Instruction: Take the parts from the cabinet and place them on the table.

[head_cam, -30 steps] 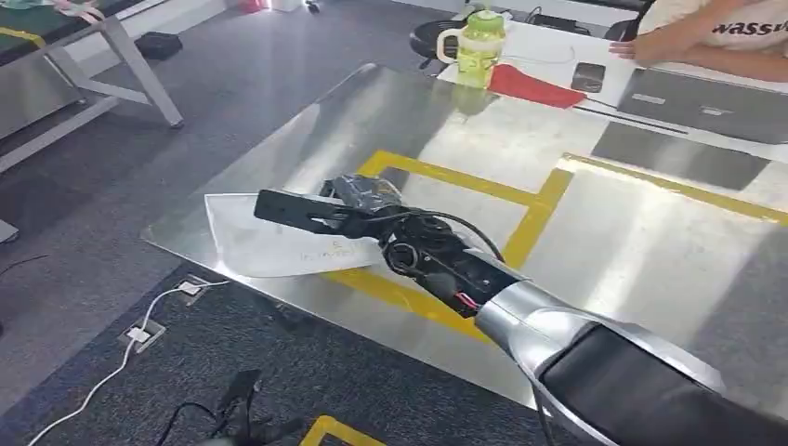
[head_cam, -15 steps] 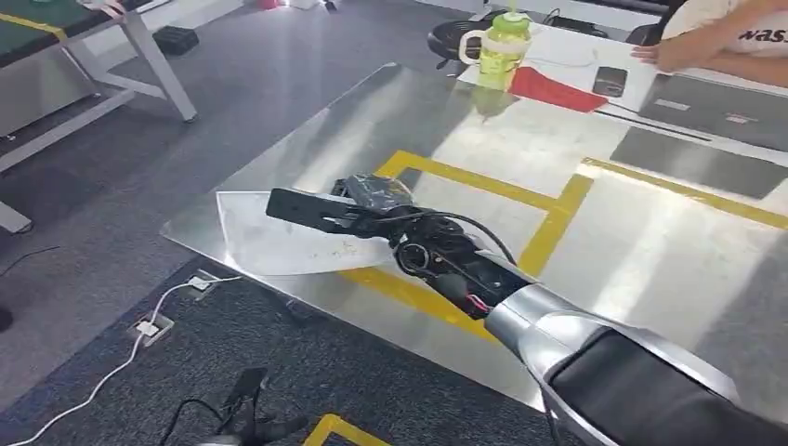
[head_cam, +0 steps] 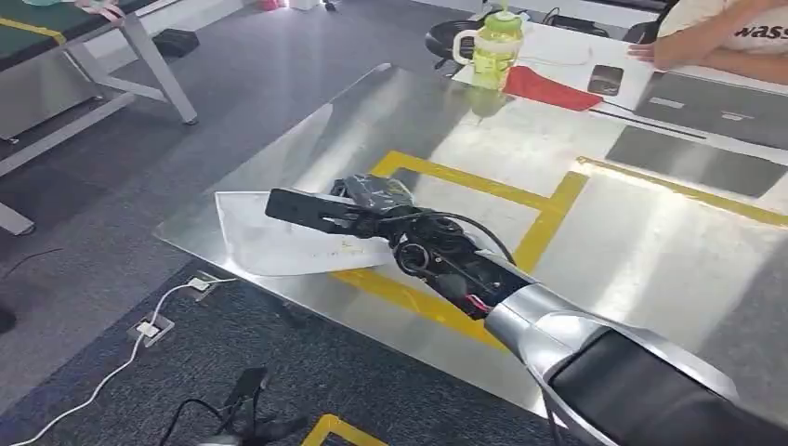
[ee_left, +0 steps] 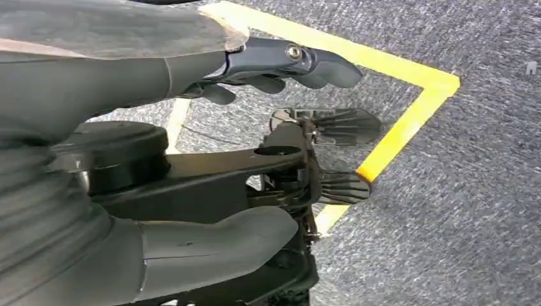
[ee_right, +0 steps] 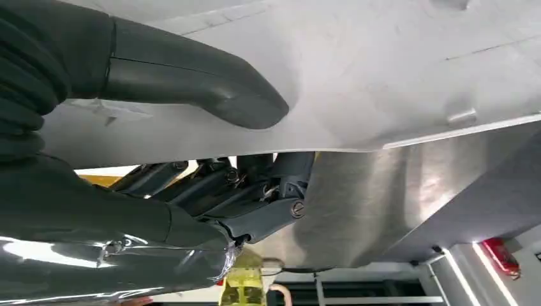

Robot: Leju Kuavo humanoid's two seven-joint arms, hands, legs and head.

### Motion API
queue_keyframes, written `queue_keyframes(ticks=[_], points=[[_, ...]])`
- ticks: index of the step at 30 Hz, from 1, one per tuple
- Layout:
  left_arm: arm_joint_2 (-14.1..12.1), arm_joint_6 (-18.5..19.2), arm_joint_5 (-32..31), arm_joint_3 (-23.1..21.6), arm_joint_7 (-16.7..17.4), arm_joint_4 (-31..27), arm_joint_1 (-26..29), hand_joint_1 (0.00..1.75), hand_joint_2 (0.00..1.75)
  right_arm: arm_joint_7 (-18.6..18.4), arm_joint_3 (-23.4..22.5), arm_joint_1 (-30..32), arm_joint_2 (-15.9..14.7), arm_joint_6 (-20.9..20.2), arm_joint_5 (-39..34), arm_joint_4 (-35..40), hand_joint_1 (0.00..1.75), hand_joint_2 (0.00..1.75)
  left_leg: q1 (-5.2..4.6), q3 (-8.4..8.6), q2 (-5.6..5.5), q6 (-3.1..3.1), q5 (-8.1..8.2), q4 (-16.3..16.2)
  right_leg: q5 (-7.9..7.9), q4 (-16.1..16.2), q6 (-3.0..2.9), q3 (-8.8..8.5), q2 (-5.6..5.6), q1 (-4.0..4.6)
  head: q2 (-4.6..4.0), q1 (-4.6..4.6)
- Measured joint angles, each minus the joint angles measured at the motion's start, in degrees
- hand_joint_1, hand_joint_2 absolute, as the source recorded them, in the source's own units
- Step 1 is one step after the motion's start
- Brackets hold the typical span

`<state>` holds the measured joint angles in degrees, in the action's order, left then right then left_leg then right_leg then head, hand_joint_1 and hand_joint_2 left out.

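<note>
Right hand (head_cam: 367, 200) pinches white sheet part (head_cam: 269, 237) flat over table (head_cam: 641, 251) near-left corner, low for set-down; left hand (ee_left: 268, 70) hangs unladen, fingers loosely curled.

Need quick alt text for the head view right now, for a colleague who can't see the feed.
The right hand holds a flat white part at the near corner of a shiny metal table marked with yellow tape. At the far edge stand a green bottle and a red cloth, beside a person's arm.
</note>
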<state>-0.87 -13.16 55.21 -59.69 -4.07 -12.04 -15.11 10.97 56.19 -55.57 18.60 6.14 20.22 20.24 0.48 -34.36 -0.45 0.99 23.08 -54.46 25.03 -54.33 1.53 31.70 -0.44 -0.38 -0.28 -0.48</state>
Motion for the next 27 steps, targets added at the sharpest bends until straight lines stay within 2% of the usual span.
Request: queue_keyframes(ticks=[5,8,15,20,27], points=[[0.0,0.1,-0.1,0.0,0.0,0.0,0.0,0.00,1.75,-0.5,0.1,-0.1,0.2,0.0,2.1,0.0,1.75,1.75,0.02,0.02,0.00,0.02,-0.01,0.1,0.01,0.0,-0.01,0.00,0.00,0.03,0.00,0.00],[0.0,0.3,-0.3,0.0,0.0,0.0,0.0,0.00,1.75,-2.4,0.4,-0.3,0.6,-0.1,4.2,0.2,1.75,1.75,0.06,0.03,0.00,0.02,-0.02,0.1,0.01,0.0,-0.02,0.01,0.01,0.04,0.00,0.00],[0.3,0.4,-0.6,0.0,0.3,0.0,-0.1,0.00,1.75,-6.3,1.7,-1.4,1.2,-1.0,3.5,1.3,1.75,1.75,0.08,0.03,0.01,0.02,-0.02,0.1,0.01,0.0,-0.02,0.00,0.01,0.02,0.00,0.02],[0.9,0.5,-1.2,-0.3,0.5,0.0,-0.5,0.00,1.75,-11.9,3.9,-2.7,1.4,-0.5,-1.8,2.3,1.75,1.75,0.11,0.03,0.00,0.01,-0.02,0.1,0.01,0.0,-0.02,-0.01,0.00,-0.01,0.00,0.02],[1.5,0.6,-1.4,-0.3,1.2,0.0,-0.9,0.00,1.75,-12.2,5.4,-3.7,1.4,2.4,-8.5,2.2,1.75,1.75,0.11,0.04,0.01,0.01,-0.02,0.1,0.01,0.0,-0.02,0.00,0.01,-0.02,0.00,0.04]])
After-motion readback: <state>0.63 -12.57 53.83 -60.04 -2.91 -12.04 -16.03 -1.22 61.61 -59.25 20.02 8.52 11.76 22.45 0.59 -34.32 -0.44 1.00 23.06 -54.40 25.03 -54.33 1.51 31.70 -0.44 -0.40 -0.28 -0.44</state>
